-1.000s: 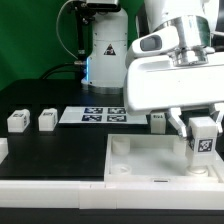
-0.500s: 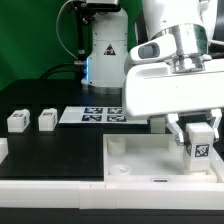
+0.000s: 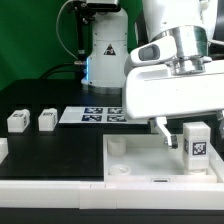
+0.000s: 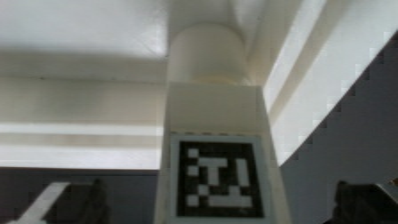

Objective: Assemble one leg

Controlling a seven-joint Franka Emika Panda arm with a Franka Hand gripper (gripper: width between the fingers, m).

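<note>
One white leg (image 3: 197, 143) with a black-and-white tag stands upright in the near corner socket of the large white tray-like part (image 3: 130, 165), at the exterior view's right. My gripper (image 3: 192, 137) is open around it, and one finger (image 3: 162, 131) stands apart from the leg. In the wrist view the leg (image 4: 217, 140) fills the middle, its round end set into the white part (image 4: 71, 110). The dark fingertips (image 4: 57, 205) show at both sides with gaps to the leg.
Two more white legs (image 3: 16, 121) (image 3: 46, 119) lie on the black table at the exterior view's left. The marker board (image 3: 92, 115) lies behind the tray. Another white part (image 3: 2, 150) shows at the left edge. The arm's base (image 3: 100, 45) stands at the back.
The fingers, shut on the leg a second ago, have spread apart and let go of it. The leg stays upright in the corner socket.
</note>
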